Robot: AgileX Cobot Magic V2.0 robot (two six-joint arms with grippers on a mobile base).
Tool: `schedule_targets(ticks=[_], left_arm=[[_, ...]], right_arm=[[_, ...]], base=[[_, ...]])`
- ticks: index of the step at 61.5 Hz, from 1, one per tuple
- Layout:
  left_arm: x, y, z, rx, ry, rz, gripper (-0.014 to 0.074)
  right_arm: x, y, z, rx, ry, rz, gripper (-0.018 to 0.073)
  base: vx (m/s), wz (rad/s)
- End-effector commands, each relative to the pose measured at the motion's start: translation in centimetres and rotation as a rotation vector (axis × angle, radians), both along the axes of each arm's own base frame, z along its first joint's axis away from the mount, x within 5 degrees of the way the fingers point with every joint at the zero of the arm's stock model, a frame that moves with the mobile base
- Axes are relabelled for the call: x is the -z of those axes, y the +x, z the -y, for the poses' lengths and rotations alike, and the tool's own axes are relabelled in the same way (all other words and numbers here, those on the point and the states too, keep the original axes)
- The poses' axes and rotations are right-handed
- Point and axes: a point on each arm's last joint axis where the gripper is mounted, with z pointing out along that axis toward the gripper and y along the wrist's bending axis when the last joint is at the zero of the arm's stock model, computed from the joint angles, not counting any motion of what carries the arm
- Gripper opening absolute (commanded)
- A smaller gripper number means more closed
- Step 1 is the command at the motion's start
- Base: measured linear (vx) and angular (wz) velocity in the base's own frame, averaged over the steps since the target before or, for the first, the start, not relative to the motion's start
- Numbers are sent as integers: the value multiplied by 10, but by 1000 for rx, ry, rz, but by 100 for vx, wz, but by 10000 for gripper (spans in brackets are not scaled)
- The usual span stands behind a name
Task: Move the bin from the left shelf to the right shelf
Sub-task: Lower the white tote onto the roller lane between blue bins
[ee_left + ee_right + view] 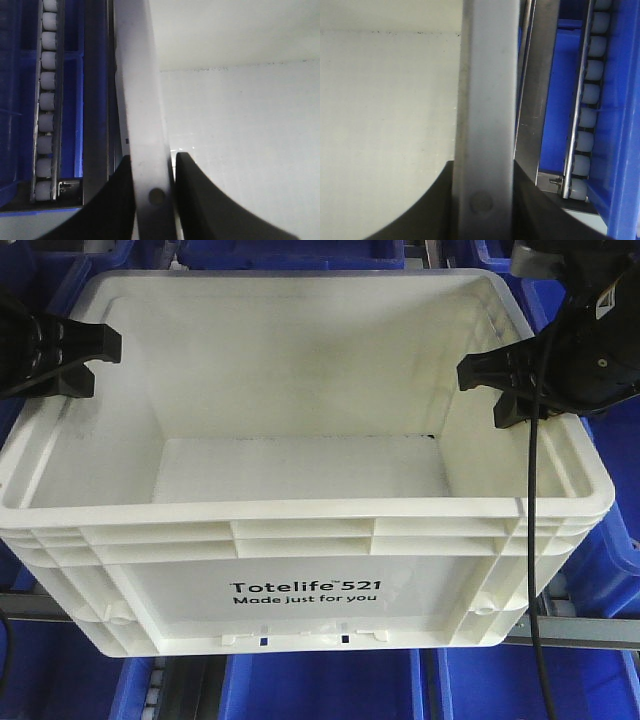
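Observation:
The white bin (310, 580), marked "Totelife 521", is empty and fills the front view. My left gripper (90, 365) is at its left rim and my right gripper (490, 390) at its right rim. In the left wrist view the gripper (152, 157) straddles the bin's left rim (142, 100), one black finger outside and one inside, shut on it. In the right wrist view the gripper (482, 165) clamps the right rim (487, 90) the same way, both fingers pressed against it.
Blue bins (330, 685) lie below and around the white bin. A grey metal shelf rail (580, 630) runs under it. Roller tracks run along both sides (47, 100) (587, 100). The right arm's black cable (532, 540) hangs across the bin's front right corner.

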Motion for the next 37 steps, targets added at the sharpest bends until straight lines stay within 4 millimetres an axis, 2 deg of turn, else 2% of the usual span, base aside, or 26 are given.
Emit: schedule_targets(ticks=[1, 8, 19, 37], left_arm=[[-26, -4, -8, -5, 29, 183, -6], [-21, 4, -7, -8, 57, 168, -6], [-5, 26, -7, -12, 145, 156, -6], [10, 61, -2, 15, 235, 259, -6]], right_arm=[[-33, -6, 8, -4, -5, 198, 50], [-30, -3, 9, -2, -30, 195, 50], [-17, 11, 7, 3, -54, 169, 50], [4, 40, -2, 46, -25, 188, 50]], base=[[0, 0], [0, 0], [0, 0], [0, 0]])
